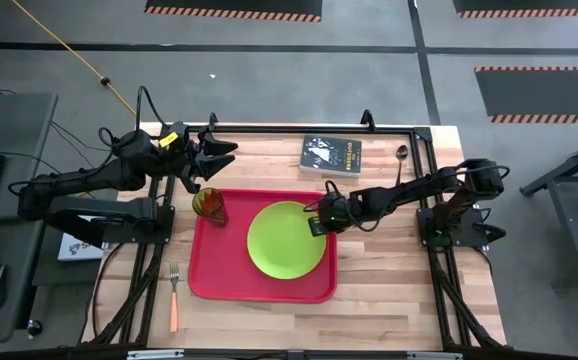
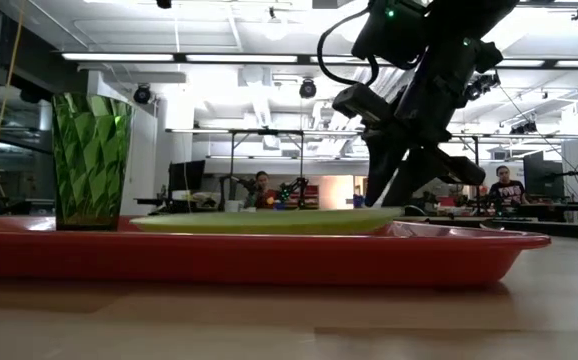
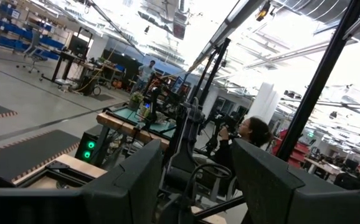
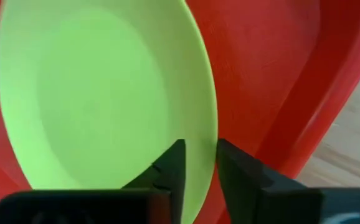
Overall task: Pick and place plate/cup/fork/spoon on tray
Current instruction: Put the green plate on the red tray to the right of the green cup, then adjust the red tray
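The lime-green plate [image 1: 284,242] lies in the right half of the red tray [image 1: 209,280]; it also shows in the low view [image 2: 269,221]. My right gripper [image 1: 316,223] is slightly open around the plate's right rim. The green-tinted cup [image 1: 210,206] stands upright on its base in the tray's far left corner. The orange-handled fork [image 1: 174,295] lies flat on the table left of the tray. The spoon [image 1: 401,156] lies flat at the far right. My left gripper [image 1: 224,155] is open and empty, raised above the table's far left part. My right gripper has the plate's right rim [image 4: 210,144] between its two parted fingers, one finger [image 4: 170,169] over the plate's inner face and the other [image 4: 233,171] on its outer side. The fingers slant down from the table's right side. The plate sits nearly level in the tray.
A dark book [image 1: 331,155] lies on the table beyond the tray, with the spoon to its right. People sit in the room beyond the table [image 2: 506,186]. Bare wood lies right of the tray and along the near edge.
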`<action>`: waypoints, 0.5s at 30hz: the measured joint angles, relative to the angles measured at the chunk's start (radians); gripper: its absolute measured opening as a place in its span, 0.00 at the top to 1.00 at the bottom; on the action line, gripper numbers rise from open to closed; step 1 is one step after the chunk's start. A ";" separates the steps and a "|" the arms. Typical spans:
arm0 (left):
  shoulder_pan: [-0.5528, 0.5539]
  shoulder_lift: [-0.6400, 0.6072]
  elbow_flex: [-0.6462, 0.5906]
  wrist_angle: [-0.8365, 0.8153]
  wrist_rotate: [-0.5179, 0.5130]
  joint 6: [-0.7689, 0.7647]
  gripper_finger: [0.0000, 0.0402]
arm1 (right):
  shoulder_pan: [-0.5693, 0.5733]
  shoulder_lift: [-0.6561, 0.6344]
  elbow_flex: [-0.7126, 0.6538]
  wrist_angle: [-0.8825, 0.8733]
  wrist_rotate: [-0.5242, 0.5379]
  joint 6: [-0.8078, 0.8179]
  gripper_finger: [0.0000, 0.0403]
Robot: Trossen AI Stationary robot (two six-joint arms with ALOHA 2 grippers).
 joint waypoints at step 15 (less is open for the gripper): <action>0.000 0.000 0.000 0.000 0.000 0.001 0.53 | -0.018 -0.073 0.000 -0.209 -0.006 -0.061 0.56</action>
